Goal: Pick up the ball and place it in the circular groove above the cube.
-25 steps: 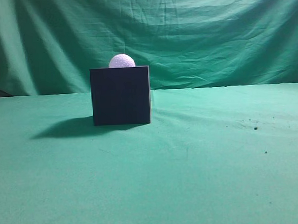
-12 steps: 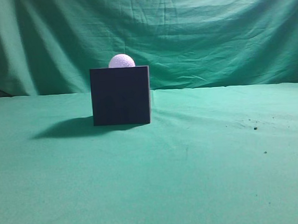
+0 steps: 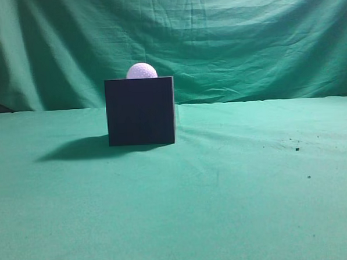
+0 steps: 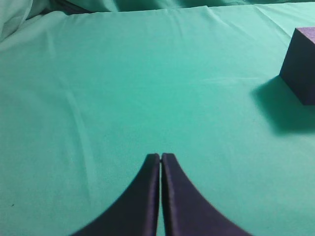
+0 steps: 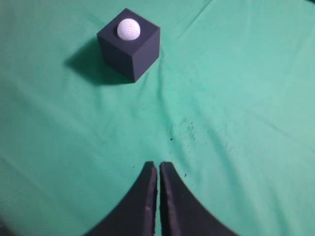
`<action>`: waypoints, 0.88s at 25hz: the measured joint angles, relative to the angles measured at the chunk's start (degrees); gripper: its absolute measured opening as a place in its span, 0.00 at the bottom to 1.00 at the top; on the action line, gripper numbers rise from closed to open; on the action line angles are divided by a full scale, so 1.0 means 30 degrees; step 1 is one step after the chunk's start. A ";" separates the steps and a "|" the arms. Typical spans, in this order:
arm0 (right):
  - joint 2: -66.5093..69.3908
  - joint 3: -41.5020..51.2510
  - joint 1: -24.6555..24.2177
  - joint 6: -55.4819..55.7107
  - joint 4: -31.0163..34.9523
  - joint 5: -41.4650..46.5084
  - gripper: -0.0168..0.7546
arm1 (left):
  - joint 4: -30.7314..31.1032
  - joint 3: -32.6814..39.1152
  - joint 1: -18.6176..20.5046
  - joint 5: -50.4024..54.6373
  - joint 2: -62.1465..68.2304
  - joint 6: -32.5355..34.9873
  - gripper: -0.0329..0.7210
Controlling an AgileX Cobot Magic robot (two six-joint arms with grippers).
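The white dimpled ball (image 3: 142, 70) sits on top of the dark cube (image 3: 140, 111), sunk partly into its top. In the right wrist view the ball (image 5: 128, 29) rests in the middle of the cube's (image 5: 138, 51) top face. My right gripper (image 5: 158, 165) is shut and empty, well back from the cube, over the cloth. My left gripper (image 4: 161, 156) is shut and empty, over bare cloth, with a corner of the cube (image 4: 301, 64) at its far right. Neither gripper shows in the exterior view.
A green cloth (image 3: 235, 191) covers the table and hangs as a backdrop (image 3: 244, 39). A few dark specks (image 3: 297, 148) lie on the cloth to the right of the cube; they also show in the right wrist view (image 5: 184, 130).
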 joint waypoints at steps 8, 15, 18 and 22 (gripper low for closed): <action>-0.5525 0.7946 -0.4534 -0.0072 -0.0090 -0.8918 0.02 | 0.0000 0.0000 0.0000 0.0000 0.0000 0.0000 0.04; -0.9535 1.4456 -0.9464 -0.0008 0.1069 -1.4817 0.02 | 0.0000 0.0000 0.0000 0.0000 0.0000 0.0000 0.04; -1.1134 1.6448 -1.0864 -0.0008 0.1701 -1.5567 0.02 | 0.0000 0.0000 0.0000 0.0000 0.0000 0.0000 0.04; -1.2439 1.8189 -1.1666 -0.0002 0.2046 -1.5607 0.08 | 0.0000 0.0000 0.0000 0.0000 0.0000 0.0000 0.04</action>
